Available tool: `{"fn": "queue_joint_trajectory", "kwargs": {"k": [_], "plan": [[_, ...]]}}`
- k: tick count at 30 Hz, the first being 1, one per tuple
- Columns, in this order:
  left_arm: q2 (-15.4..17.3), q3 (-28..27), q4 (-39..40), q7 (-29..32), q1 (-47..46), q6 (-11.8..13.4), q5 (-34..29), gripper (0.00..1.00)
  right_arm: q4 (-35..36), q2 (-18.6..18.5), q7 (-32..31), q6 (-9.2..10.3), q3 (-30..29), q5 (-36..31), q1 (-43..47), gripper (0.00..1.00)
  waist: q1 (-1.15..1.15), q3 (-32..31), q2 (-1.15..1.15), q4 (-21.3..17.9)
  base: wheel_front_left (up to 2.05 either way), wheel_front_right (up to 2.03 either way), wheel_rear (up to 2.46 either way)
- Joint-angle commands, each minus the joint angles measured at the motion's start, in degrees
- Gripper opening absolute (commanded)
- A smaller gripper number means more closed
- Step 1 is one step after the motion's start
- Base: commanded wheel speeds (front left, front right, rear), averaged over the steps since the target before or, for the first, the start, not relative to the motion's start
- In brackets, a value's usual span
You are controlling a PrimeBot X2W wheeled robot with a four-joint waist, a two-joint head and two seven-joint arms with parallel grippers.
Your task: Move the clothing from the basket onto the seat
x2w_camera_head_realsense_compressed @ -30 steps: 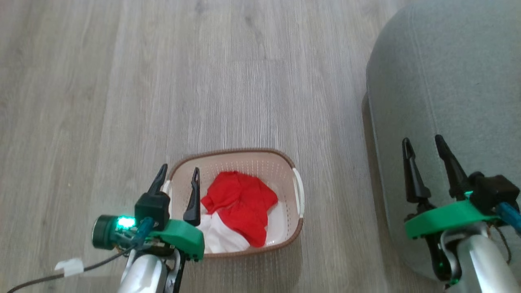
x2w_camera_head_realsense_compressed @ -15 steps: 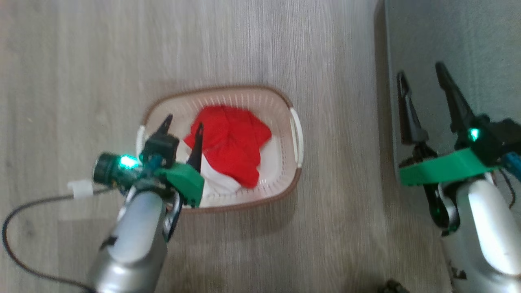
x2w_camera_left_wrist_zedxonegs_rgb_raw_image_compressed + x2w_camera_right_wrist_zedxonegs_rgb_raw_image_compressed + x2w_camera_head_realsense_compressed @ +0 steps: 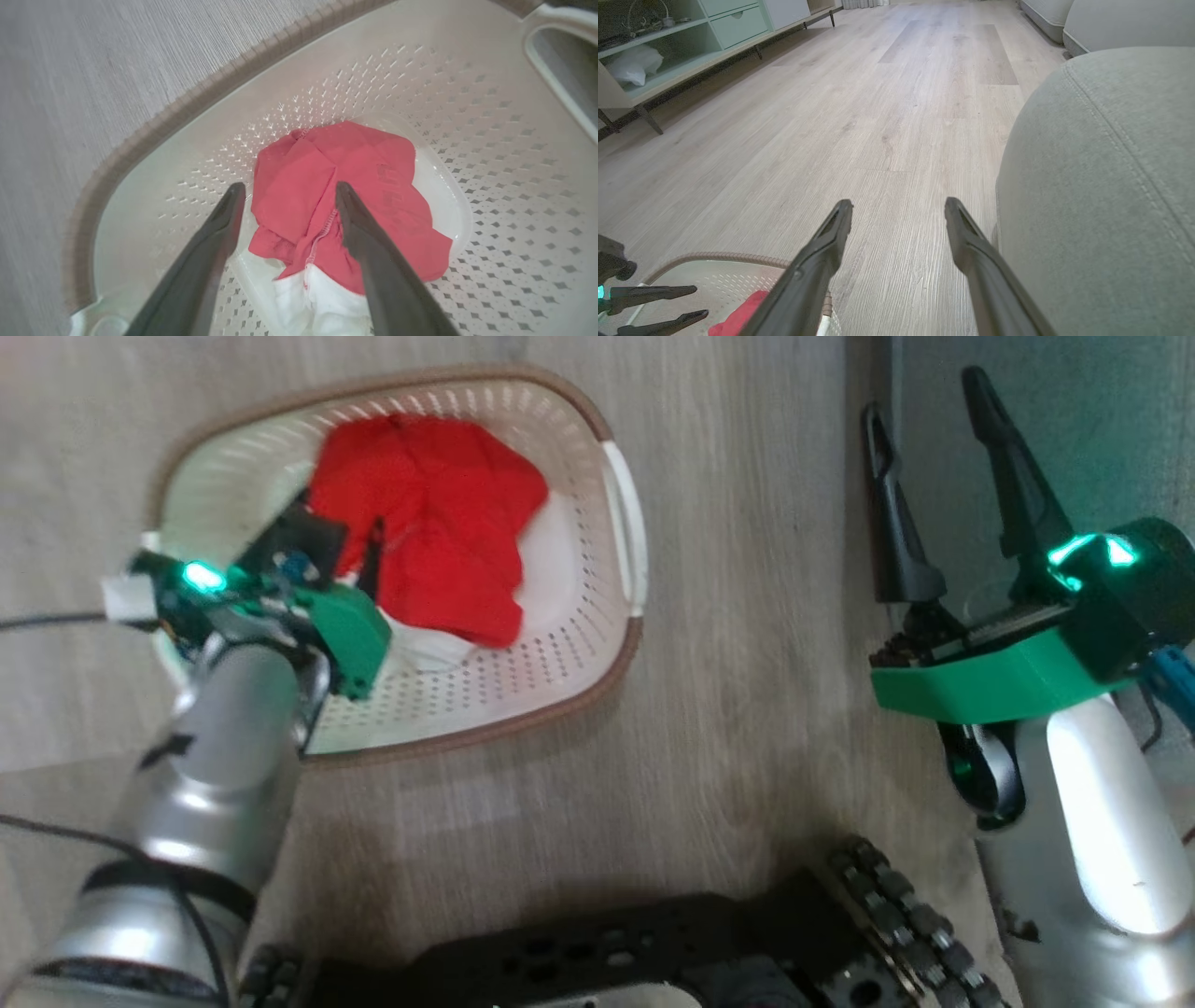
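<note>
My left gripper [image 3: 289, 188] hung inside the basket [image 3: 523, 663] with its fingers spread apart, still well above the clothing [image 3: 429, 513]. The tips weren't touching the fabric. My right gripper [image 3: 924, 397] was also spread wide with nothing between its fingers, poised over the floor [image 3: 747, 663] at the edge of the seat [image 3: 1102, 429].

The clothing was a crumpled bright red heap lying over a white piece [image 3: 420, 644] on the bottom of the basket. The basket stood on the floor, well apart from the seat.

The head view blurred the fabric. The left wrist view gave me a white stitched seam running down the red cloth between the fingers, and faint lettering on it. The right wrist view gave me the room: a low shelf unit [image 3: 668, 60] far off, and the seat's rounded corner and stitched seam close by.

In the head view the basket's long axis ran across the picture, rising slightly to the right, with a white handle [image 3: 624, 523] at the end nearer the seat. The red heap lay crosswise to it, stretched from the far wall toward the near one.
</note>
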State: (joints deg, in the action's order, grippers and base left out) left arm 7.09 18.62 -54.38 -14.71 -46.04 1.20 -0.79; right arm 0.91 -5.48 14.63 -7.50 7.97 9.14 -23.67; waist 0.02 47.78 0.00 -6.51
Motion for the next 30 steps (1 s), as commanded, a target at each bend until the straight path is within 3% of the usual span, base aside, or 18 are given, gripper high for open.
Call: {"fn": "queue_joint_trajectory", "kwargs": {"k": [1, 4, 8, 13, 24, 30], "plan": [[2.51, -1.17, -0.51, -0.29, -0.75, 0.3, -0.43, 1.0, 2.6, 0.96, 0.37, 0.01, 1.63, -0.07, 0.52, 1.0, -0.02, 4.66, 0.0, -3.86, 0.0, 0.0, 0.0], [4.08, -0.46, -4.14, -0.29, -3.56, 0.78, -1.36, 1.0, 3.5, 1.67, 0.37, 0.01, 2.49, 0.12, 0.49, 1.0, -0.02, 6.48, 0.0, -5.4, 0.0, 0.0, 0.0], [6.27, -0.92, -11.05, -0.29, -7.76, 4.35, -1.93, 1.0, 4.2, 2.26, 0.37, 0.01, 3.81, 0.71, 0.08, 1.0, -0.02, 8.44, 0.0, -7.71, 0.0, 0.0, 0.0], [7.48, -0.36, -16.07, 0.25, -11.19, 4.78, -2.34, 1.0, 4.49, 2.51, 0.37, 0.01, 4.24, 1.48, -0.2, 1.0, -0.02, 9.63, 0.0, -9.57, 0.0, 0.0, 0.0], [8.84, 2.7, -19.22, 7.39, -14.28, 2.31, -3.62, 1.0, 6.17, 2.59, 0.37, 0.01, 4.44, 4.61, 1.41, 1.0, -0.02, 11.26, 0.0, -11.43, 0.0, 0.0, 0.0], [8.87, 6.38, -19.48, 12.4, -15.19, -0.43, -5.86, 1.0, 6.74, 2.59, 0.37, 0.01, 4.97, 5.12, 1.89, 1.0, -0.02, 12.25, 0.0, -11.86, 0.0, 0.0, 0.0]]}}
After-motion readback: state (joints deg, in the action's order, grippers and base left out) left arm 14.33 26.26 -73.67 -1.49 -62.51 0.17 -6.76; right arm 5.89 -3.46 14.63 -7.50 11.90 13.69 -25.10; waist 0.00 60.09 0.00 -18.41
